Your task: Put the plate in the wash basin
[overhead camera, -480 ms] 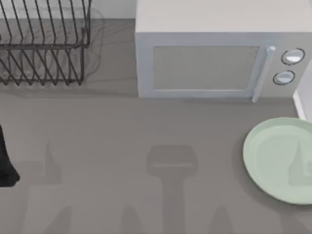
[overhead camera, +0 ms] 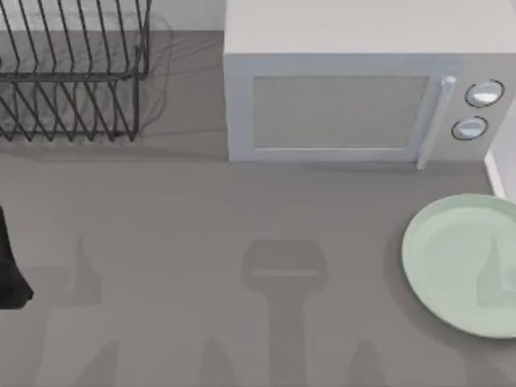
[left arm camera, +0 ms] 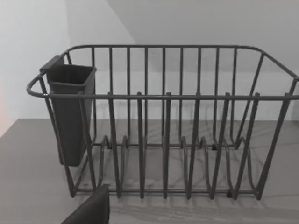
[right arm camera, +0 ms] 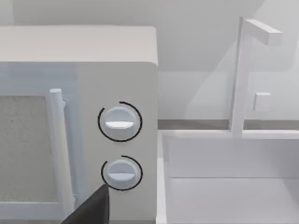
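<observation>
Pale green plate (overhead camera: pixel 461 262) lying flat at the grey worktop's (overhead camera: pixel 201 242) right edge, untouched.

Whether either gripper is parted or closed cannot be told. The left arm (overhead camera: pixel 10 266) sits at the left edge. Farther back stand the wire dish rack (overhead camera: pixel 72 72) and microwave (overhead camera: pixel 347 89); right of the microwave, the white wash basin (right arm camera: pixel 224 182) with its faucet (right arm camera: pixel 243 74).

We took the microwave (overhead camera: pixel 347 97) as our landmark. The dish rack (overhead camera: pixel 72 72) stood well to its left on the table (overhead camera: pixel 201 242); the plate (overhead camera: pixel 468 262) lay before its right end; the wash basin (right arm camera: pixel 224 177) sat just beside its right side.
</observation>
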